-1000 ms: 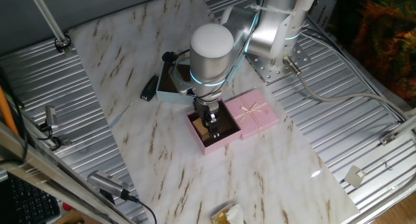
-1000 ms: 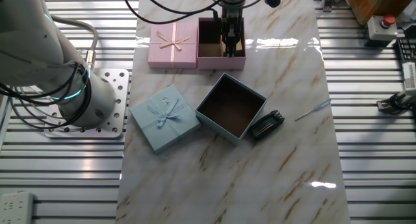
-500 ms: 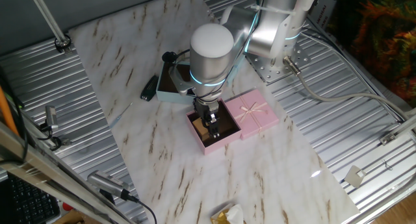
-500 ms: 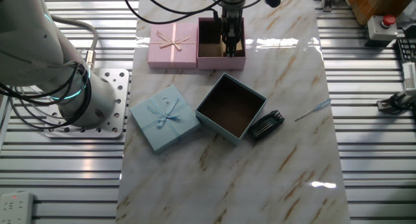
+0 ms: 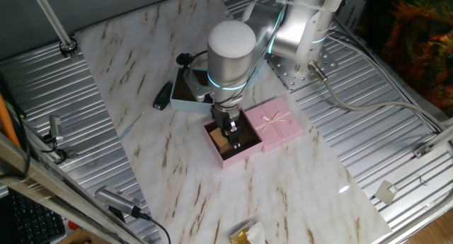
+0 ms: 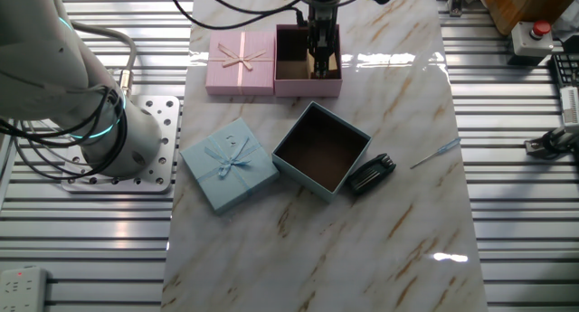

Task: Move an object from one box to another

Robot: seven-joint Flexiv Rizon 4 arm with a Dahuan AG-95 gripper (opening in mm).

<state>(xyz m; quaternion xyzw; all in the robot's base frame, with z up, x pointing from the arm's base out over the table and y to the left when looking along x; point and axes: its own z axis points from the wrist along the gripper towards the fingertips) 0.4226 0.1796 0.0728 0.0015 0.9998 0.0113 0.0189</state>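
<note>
Arm pose: reaching out over the marble tabletop (image 6: 380, 249) from the base plate (image 6: 136, 145), wrist (image 5: 231, 53) turned straight down above the pink box (image 6: 308, 84). Gripper (image 5: 232, 140) lowered vertically into the dark brown interior of that box, fingertips well above the floor. Jaw state: open, not closed around the small tan block (image 5: 229, 142). In the other fixed view, same block (image 6: 320, 73) visible as a tan spot beside the fingers, near the box wall on the side facing the blue box (image 6: 321, 150).

Block location: inside the pink box, below and beside the open fingers.

Blue box: open, dark interior showing nothing inside, lying well apart from the gripper, rotated diagonally on the tabletop. Black tool (image 6: 371, 174) lying against one outer wall of the blue box. Blue lid (image 6: 228, 164) with ribbon bow just beside the blue box on the base side. Pink lid (image 6: 241, 61) with cream bow directly alongside the pink box, edges touching or nearly so. Yellowish wrapper (image 5: 248, 235) at the tabletop edge, well apart from both boxes.
</note>
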